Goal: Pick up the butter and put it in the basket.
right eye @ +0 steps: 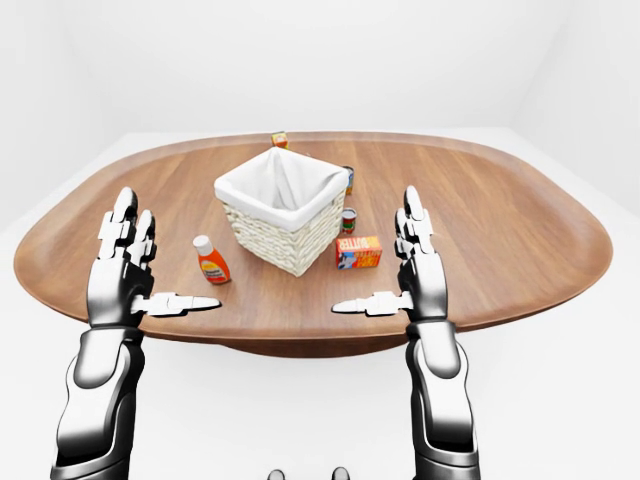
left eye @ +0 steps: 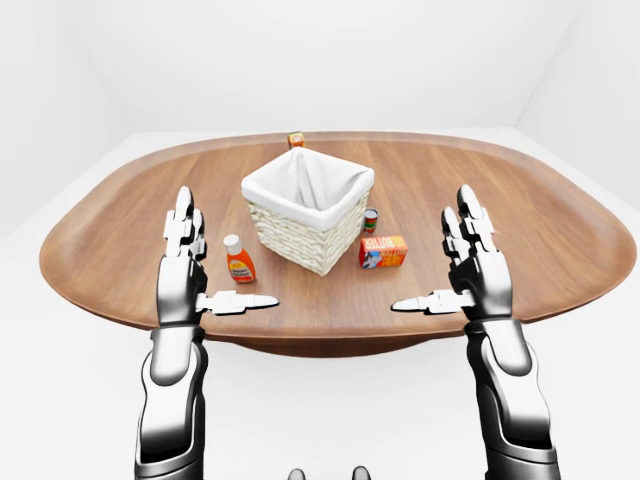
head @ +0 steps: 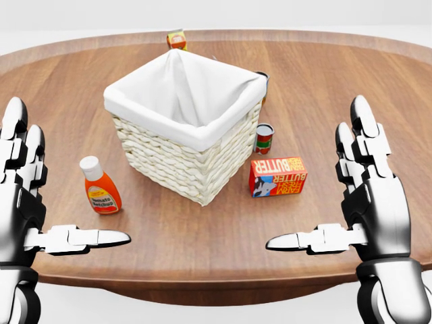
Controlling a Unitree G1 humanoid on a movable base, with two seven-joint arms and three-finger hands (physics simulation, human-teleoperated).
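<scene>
A ketchup bottle (head: 100, 186) is standing upright near the counter's (head: 324, 81) left side, a small can (head: 264, 138) is sitting mid-counter, and a little box (head: 177, 39) is sitting by the top edge.

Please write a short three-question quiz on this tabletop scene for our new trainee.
1. True or false: the red and orange butter box lies inside the white-lined wicker basket.
2. In the head view, what stands left of the basket: A) orange ketchup bottle, B) small tin can?
3. Fill in: both the left hand and right hand have ____ fingers.

Key: 1 false; 2 A; 3 open.
</scene>
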